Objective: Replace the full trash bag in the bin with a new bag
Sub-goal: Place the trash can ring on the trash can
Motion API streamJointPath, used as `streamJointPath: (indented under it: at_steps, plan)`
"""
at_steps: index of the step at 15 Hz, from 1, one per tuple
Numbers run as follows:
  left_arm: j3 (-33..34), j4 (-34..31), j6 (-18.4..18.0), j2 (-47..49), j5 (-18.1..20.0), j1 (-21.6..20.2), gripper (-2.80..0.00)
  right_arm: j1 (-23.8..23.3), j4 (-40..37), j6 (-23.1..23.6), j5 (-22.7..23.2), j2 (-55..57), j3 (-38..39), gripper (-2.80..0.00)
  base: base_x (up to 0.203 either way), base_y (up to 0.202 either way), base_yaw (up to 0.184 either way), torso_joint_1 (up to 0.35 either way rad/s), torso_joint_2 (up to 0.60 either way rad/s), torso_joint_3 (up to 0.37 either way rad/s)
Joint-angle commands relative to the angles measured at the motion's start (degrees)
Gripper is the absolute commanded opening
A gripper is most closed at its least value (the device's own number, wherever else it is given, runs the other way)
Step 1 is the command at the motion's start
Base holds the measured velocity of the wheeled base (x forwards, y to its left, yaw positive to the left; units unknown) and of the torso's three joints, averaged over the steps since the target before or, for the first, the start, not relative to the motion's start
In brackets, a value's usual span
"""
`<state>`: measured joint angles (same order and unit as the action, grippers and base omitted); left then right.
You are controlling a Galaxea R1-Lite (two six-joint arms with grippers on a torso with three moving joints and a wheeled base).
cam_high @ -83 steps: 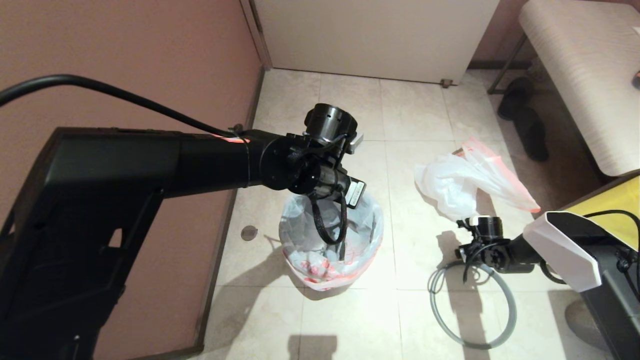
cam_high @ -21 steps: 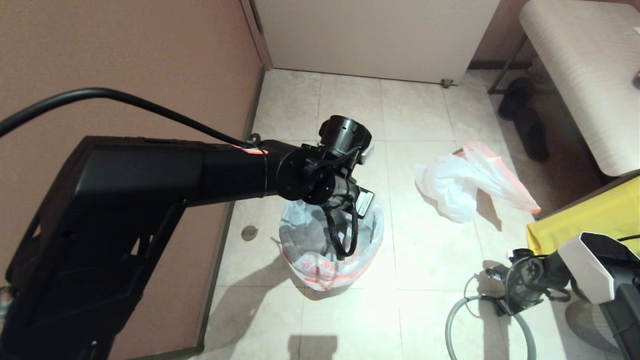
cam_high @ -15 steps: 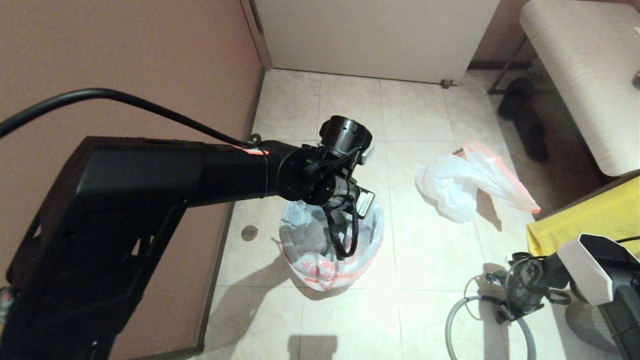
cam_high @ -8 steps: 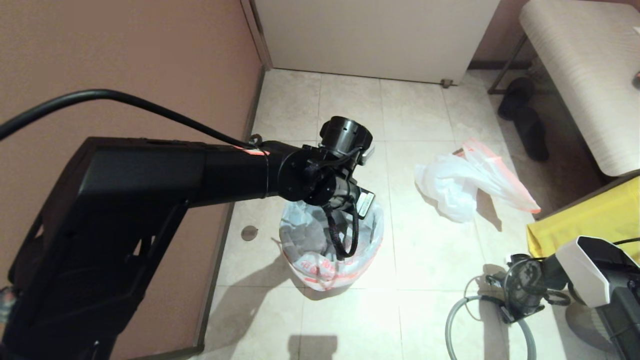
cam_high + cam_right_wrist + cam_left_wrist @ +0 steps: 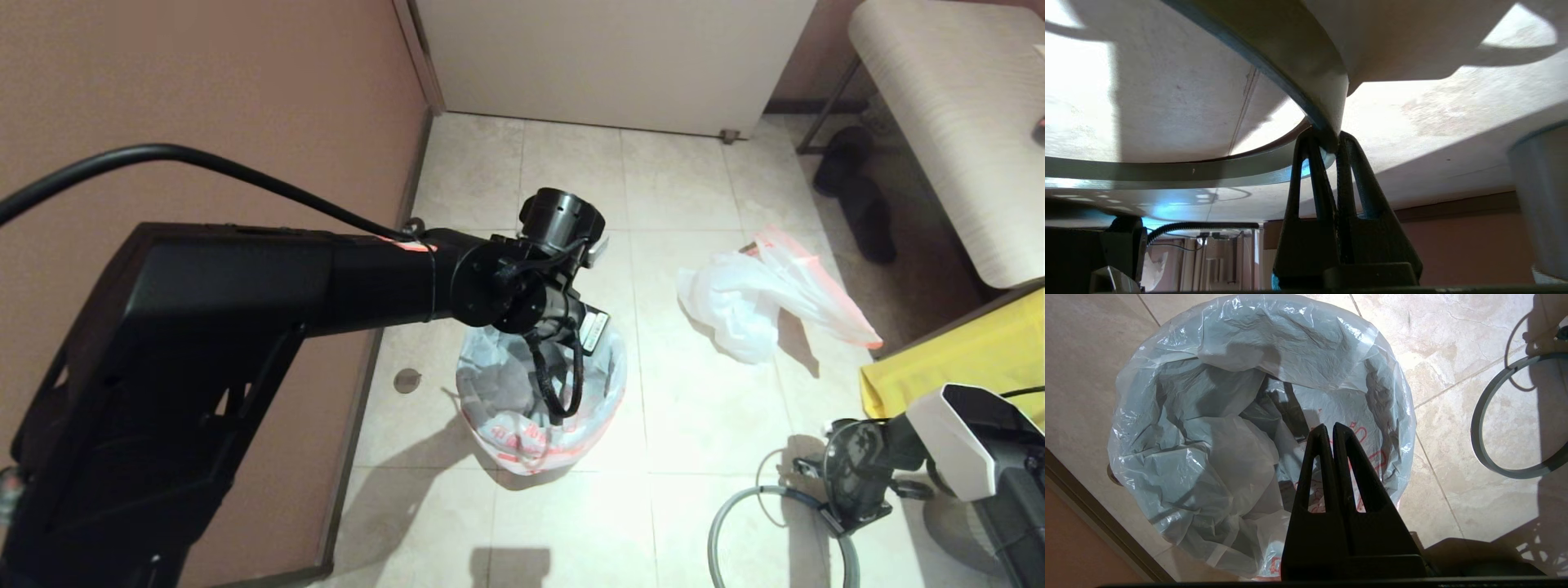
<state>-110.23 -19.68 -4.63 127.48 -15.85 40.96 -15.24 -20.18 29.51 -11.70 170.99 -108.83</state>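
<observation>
Head view: bin (image 5: 540, 408) stood upright on floor tiles (image 5: 686, 408), mouth up, lined with new bag (image 5: 522, 437). Left gripper (image 5: 1333, 430) hung above, pressed together, empty. Right gripper (image 5: 1327, 141) pinched grey ring rim (image 5: 1306, 73). Full trash bag (image 5: 755, 298) lay beyond, well apart, lengthwise diagonal.

I can't read any text from here. The bag (image 5: 539, 408) in the bin carries red print, too crumpled to make out, and a small white label (image 5: 593, 325) on the left wrist is illegible.
</observation>
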Motion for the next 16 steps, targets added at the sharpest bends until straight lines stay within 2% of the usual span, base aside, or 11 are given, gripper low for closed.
streamJointPath:
  at_steps: [1,6,10,11,13,16]
  plan:
    - [-0.08,-0.1,-0.03,-0.04,-0.12,0.0,-2.8,0.28,-0.06,0.0,0.18,-1.77,-0.3,-2.8,0.0,0.0,0.0,0.0,0.0,0.0]
    - [-0.07,-0.1,-0.02,0.05,-0.05,0.08,-2.8,2.21,-0.14,-1.26,0.88,-7.48,0.17,-2.8,0.0,0.0,0.0,0.0,0.0,0.0]
    - [-1.21,-0.1,-0.02,-0.21,0.73,-2.2,-2.8,6.15,2.37,-15.63,3.98,-14.97,-0.19,-2.8,0.0,0.0,0.0,0.0,0.0,0.0]
    - [-1.23,-0.1,-0.03,-0.3,1.17,-2.31,-2.8,7.42,2.9,-17.67,4.67,-16.29,-0.35,-2.8,0.0,0.0,0.0,0.0,0.0,0.0]
    - [-1.07,-0.26,1.05,-1.23,1.68,-2.39,-2.8,9.59,3.39,-19.73,2.95,-18.34,-0.32,-2.8,0.0,0.0,0.0,0.0,0.0,0.0]
    - [-0.01,-0.66,3.05,-5.63,2.79,-1.87,-2.8,11.69,2.91,-25.08,1.44,-29.49,2.23,-2.8,0.0,0.0,0.0,0.0,0.0,0.0]
